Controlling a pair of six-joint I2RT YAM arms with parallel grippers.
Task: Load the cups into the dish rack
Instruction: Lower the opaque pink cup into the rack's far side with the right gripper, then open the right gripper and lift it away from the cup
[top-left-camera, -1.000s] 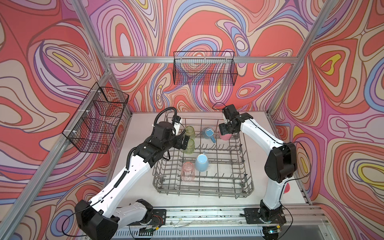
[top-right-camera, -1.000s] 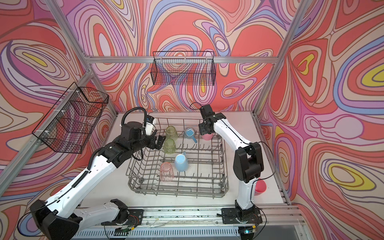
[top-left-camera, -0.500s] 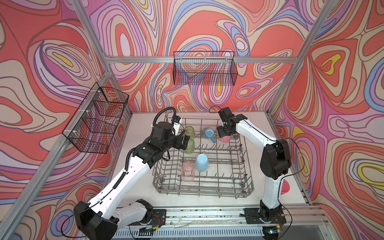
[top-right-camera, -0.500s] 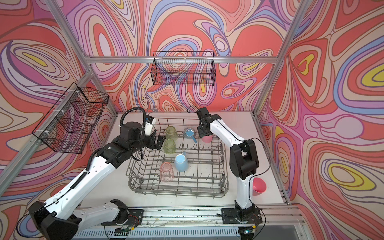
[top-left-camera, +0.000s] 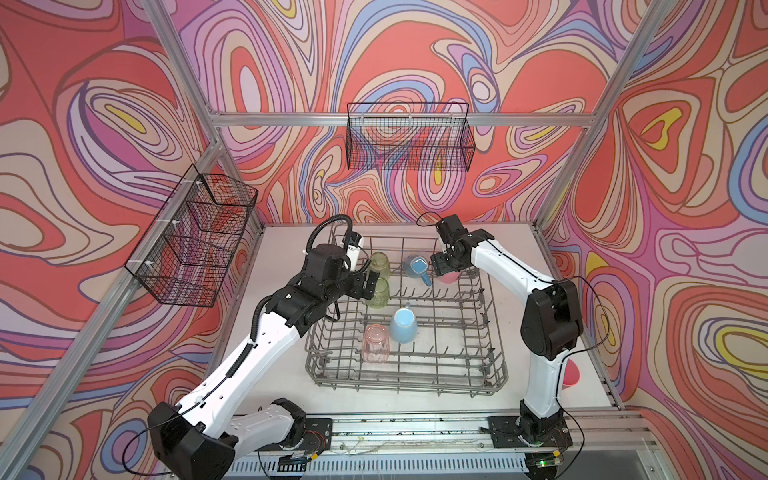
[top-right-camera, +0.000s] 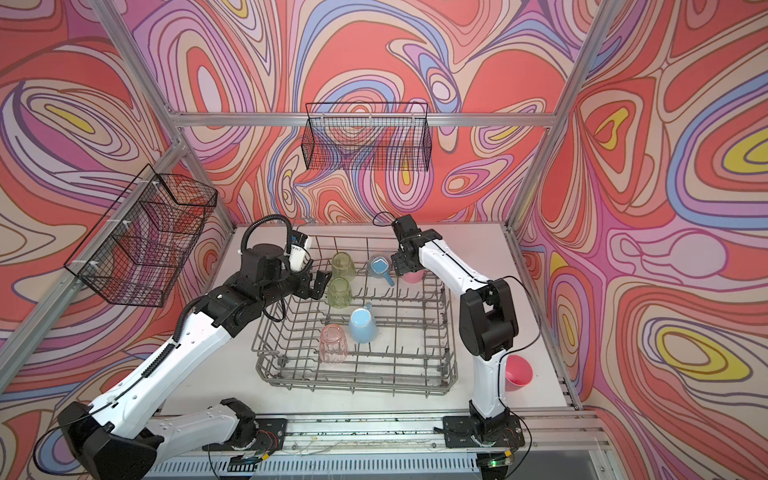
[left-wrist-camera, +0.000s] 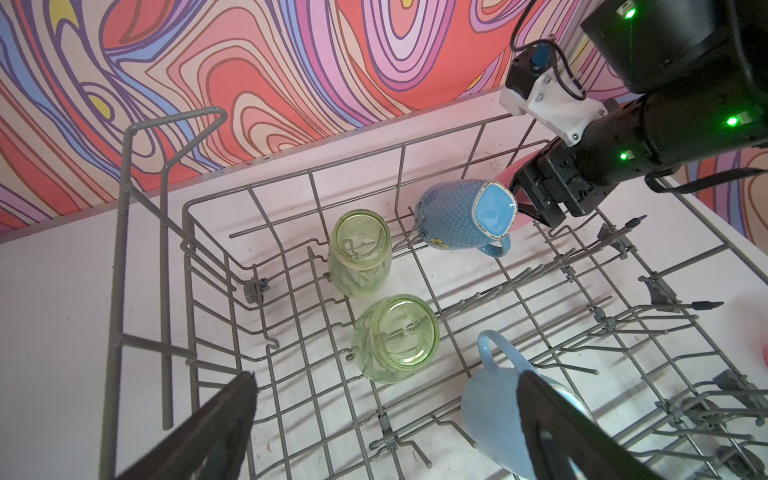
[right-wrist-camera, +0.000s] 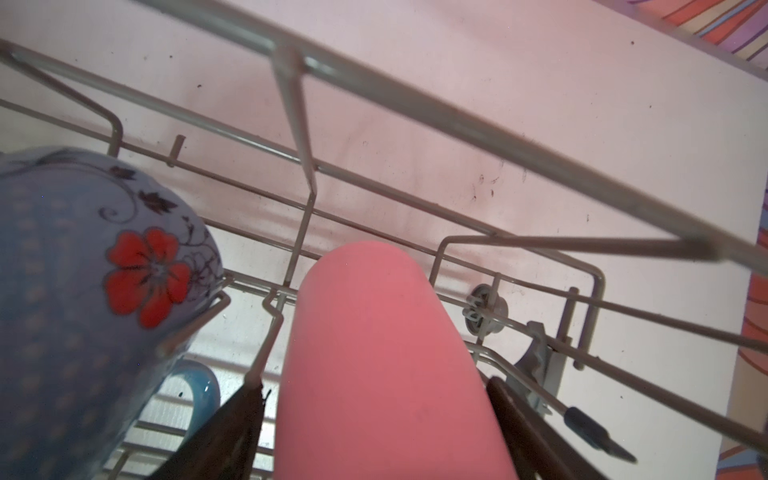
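The grey dish rack (top-left-camera: 405, 390) (top-right-camera: 357, 388) holds two green tumblers (top-left-camera: 379, 266) (left-wrist-camera: 359, 249), two blue mugs (top-left-camera: 404, 326) (left-wrist-camera: 465, 216) and a clear pink tumbler (top-left-camera: 375, 343). At the rack's far right corner my right gripper (top-left-camera: 442, 266) (right-wrist-camera: 376, 386) is open. An opaque pink cup (right-wrist-camera: 382, 353) (top-right-camera: 413, 276) stands between its fingers, with a thin gap on one side. My left gripper (top-left-camera: 370, 278) (left-wrist-camera: 388, 376) hangs open and empty beside the nearer green tumbler (left-wrist-camera: 395, 332). Another pink cup (top-right-camera: 518, 372) lies on the table behind the right arm.
Black mesh baskets hang on the left wall (top-left-camera: 195, 241) and the back wall (top-left-camera: 409, 137). The rack's upright tines (left-wrist-camera: 519, 286) and high wire rim (right-wrist-camera: 457, 116) stand close round the right gripper. The right arm's elbow (top-left-camera: 548, 320) stands beside the rack's right edge.
The right gripper has moved a little leftward and down with the pink cup, and its jaws have widened off the cup. The left arm has hardly moved.
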